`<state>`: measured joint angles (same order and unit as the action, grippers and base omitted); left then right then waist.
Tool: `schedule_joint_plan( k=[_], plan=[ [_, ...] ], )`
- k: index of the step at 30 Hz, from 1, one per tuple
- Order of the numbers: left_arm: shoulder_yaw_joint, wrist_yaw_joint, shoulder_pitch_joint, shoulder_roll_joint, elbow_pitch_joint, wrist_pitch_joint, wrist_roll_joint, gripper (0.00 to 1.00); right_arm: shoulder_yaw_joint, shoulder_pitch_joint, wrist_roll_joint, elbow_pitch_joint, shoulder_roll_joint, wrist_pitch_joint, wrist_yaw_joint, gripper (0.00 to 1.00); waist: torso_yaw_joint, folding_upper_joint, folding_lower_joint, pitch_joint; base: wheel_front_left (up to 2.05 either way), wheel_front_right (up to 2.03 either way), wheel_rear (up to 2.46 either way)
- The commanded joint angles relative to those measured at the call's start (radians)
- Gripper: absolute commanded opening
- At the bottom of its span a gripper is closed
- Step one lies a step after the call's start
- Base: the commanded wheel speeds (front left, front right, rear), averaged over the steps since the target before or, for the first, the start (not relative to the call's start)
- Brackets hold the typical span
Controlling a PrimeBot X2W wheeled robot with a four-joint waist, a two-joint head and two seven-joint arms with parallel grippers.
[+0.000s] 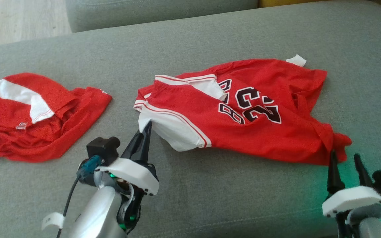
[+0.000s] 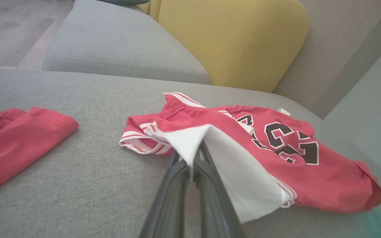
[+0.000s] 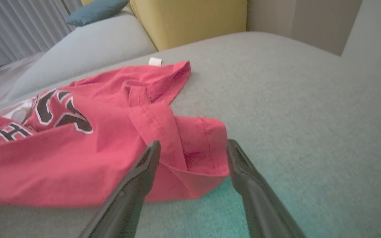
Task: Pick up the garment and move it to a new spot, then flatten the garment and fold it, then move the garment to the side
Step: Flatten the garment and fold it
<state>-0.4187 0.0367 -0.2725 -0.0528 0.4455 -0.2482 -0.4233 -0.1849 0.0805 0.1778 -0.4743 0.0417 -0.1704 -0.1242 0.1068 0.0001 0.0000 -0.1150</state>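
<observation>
The garment (image 1: 243, 115) is a red jersey with white side panels and black numbers, lying crumpled across the grey cushion (image 1: 210, 39). My left gripper (image 1: 147, 127) is shut on the white panel at the jersey's left edge; in the left wrist view the white cloth (image 2: 190, 145) is pinched between the closed fingers (image 2: 174, 185). My right gripper (image 1: 344, 158) stands open at the jersey's lower right corner. The right wrist view shows that red corner (image 3: 197, 155) lying between the spread fingers (image 3: 144, 168), not gripped.
A second red and white garment (image 1: 35, 115) lies bunched at the cushion's left. Behind stands another grey cushion (image 2: 117, 46) and a yellow one (image 2: 236, 39). Bare grey fabric stretches along the front and the far right.
</observation>
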Motion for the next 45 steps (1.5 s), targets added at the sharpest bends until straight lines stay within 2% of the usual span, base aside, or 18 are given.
schedule_joint_plan(
  k=[1, 14, 23, 33, 45],
  plan=[
    [0.038, 0.004, -0.021, -0.008, -0.041, -0.013, 0.01, 0.0, 0.019, 0.032, 0.003, 0.006, 0.009, 0.005, -0.007, 1.0, -0.003, -0.0001, 0.0, 0.001, 0.0, 0.0, 0.0],
    [0.046, 0.012, 0.008, -0.006, -0.077, -0.013, 0.036, 0.0, -0.012, 0.053, -0.039, -0.118, 0.009, 0.012, -0.007, 1.0, 0.005, -0.0001, 0.0, -0.004, 0.0, 0.0, 0.0],
    [0.046, 0.019, 0.003, -0.004, -0.068, -0.013, 0.044, 0.0, 0.068, 0.049, -0.035, -0.127, 0.009, 0.003, -0.007, 1.0, 0.003, -0.0001, 0.0, -0.006, 0.0, 0.0, 0.0],
    [0.045, 0.024, -0.003, -0.003, -0.063, -0.013, 0.051, 0.0, 0.001, 0.099, -0.084, -0.171, 0.009, 0.006, -0.007, 1.0, 0.0, -0.0001, 0.0, -0.014, 0.0, 0.0, 0.0],
    [0.04, 0.025, -0.019, -0.007, -0.058, -0.014, 0.053, 0.0, -0.042, 0.178, -0.085, -0.258, 0.009, -0.018, -0.007, 1.0, -0.014, -0.0001, 0.0, -0.036, 0.0, 0.0, 0.0]
  ],
)
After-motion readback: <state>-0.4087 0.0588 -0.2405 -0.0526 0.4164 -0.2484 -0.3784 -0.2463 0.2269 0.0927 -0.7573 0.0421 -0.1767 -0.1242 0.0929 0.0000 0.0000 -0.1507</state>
